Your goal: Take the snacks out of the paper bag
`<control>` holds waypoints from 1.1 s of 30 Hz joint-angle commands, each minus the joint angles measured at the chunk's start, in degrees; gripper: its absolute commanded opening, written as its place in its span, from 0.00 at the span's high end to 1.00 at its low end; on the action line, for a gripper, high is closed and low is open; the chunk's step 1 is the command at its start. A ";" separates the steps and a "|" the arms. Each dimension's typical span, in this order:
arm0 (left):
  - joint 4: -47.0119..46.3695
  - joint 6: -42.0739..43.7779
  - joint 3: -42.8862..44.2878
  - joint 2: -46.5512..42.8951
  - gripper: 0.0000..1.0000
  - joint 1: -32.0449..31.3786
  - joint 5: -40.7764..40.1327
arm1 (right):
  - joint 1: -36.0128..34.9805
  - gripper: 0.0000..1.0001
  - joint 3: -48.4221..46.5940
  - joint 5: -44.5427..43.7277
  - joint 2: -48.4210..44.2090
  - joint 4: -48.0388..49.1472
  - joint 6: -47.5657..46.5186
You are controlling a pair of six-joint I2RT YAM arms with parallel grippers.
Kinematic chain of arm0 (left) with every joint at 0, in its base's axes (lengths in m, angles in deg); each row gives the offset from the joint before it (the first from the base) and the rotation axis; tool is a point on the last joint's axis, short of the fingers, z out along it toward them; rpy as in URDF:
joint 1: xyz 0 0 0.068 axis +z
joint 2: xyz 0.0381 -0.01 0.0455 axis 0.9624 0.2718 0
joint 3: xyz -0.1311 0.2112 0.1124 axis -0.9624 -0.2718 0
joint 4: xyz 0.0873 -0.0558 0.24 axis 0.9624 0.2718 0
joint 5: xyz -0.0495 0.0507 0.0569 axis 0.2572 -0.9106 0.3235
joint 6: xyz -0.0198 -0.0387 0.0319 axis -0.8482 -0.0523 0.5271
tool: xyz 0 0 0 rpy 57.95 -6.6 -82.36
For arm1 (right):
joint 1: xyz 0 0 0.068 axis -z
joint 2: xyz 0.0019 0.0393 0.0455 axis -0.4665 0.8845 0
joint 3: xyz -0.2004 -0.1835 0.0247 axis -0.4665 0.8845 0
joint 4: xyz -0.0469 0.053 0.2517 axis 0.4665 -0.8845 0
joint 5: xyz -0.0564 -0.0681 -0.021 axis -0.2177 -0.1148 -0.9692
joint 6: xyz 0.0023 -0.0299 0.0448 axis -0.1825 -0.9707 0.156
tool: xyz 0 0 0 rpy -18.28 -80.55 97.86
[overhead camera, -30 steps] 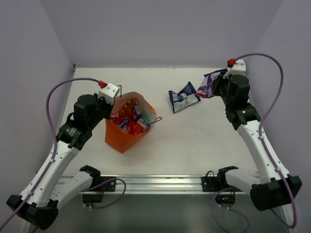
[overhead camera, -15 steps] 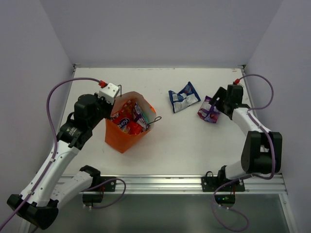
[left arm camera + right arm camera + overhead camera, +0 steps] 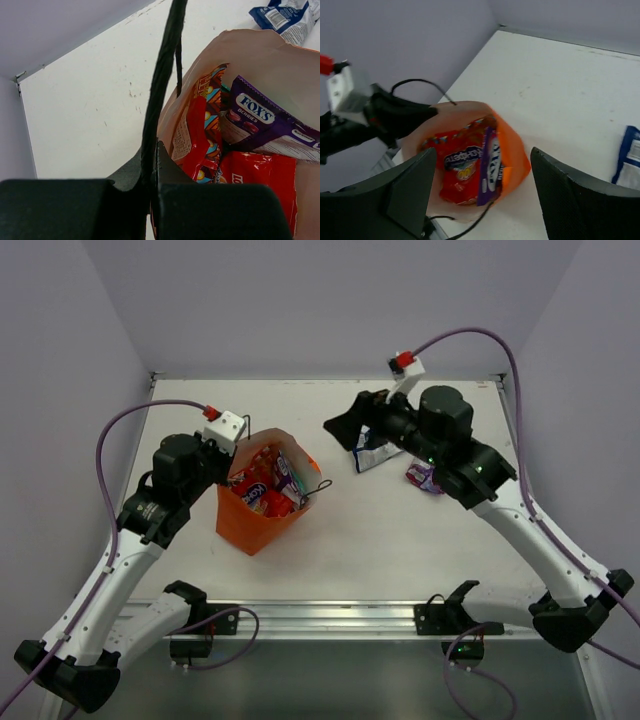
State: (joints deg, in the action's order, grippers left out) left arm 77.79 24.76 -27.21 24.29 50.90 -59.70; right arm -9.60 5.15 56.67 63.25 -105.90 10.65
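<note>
My right arm (image 3: 450,435) covers most of the purple packet (image 3: 424,478) and the far part of the blue-white packet (image 3: 372,459). Right wrist view cuts that packet off at its right edge. Walls of the paper bag (image 3: 260,525) hide the lower snacks (image 3: 235,145); can't count them. My left fingers (image 3: 215,210) are a dark blur.

Left arm (image 3: 105,575) and right arm (image 3: 545,545): white links, black joints, purple cables (image 3: 150,405), red-plugged white wrist blocks (image 3: 226,427); right gripper (image 3: 487,187) matte black
</note>
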 commanded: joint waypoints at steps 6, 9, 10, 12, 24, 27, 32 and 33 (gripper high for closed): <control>-8.99 1.71 3.23 -1.51 1.00 0.04 -0.84 | -16.90 0.23 -14.20 -4.23 15.65 -10.29 -5.85; -8.46 1.71 3.14 -1.77 1.00 0.04 -1.19 | -17.87 0.27 -16.32 -5.74 20.66 -10.55 -6.12; -8.46 1.71 3.06 -1.94 1.00 0.04 -1.19 | -17.88 0.28 -17.11 -5.91 21.98 -11.08 -5.95; -8.37 1.71 2.97 -2.21 1.00 0.04 -1.11 | -17.88 0.28 -17.46 -5.91 25.24 -11.43 -5.86; -7.75 1.63 2.88 -3.09 1.00 0.04 -1.37 | -17.88 0.62 -14.65 -14.09 34.21 -10.64 -5.33; -7.84 1.71 2.70 -3.18 1.00 0.04 -1.55 | -17.88 0.89 -15.87 -12.42 33.69 -10.38 -6.64; -8.19 1.89 2.79 -2.65 1.00 0.04 -1.81 | -17.96 1.00 -18.34 -10.75 28.17 -11.43 -7.44; -8.28 1.89 2.88 -2.56 1.00 0.04 -1.81 | -17.96 1.00 -19.39 -10.48 26.93 -11.43 -7.61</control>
State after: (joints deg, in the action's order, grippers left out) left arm 78.49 24.76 -27.21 23.54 50.90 -59.90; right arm -27.41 -9.34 44.86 97.31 -118.27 4.27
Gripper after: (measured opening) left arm 0.030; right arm 0.011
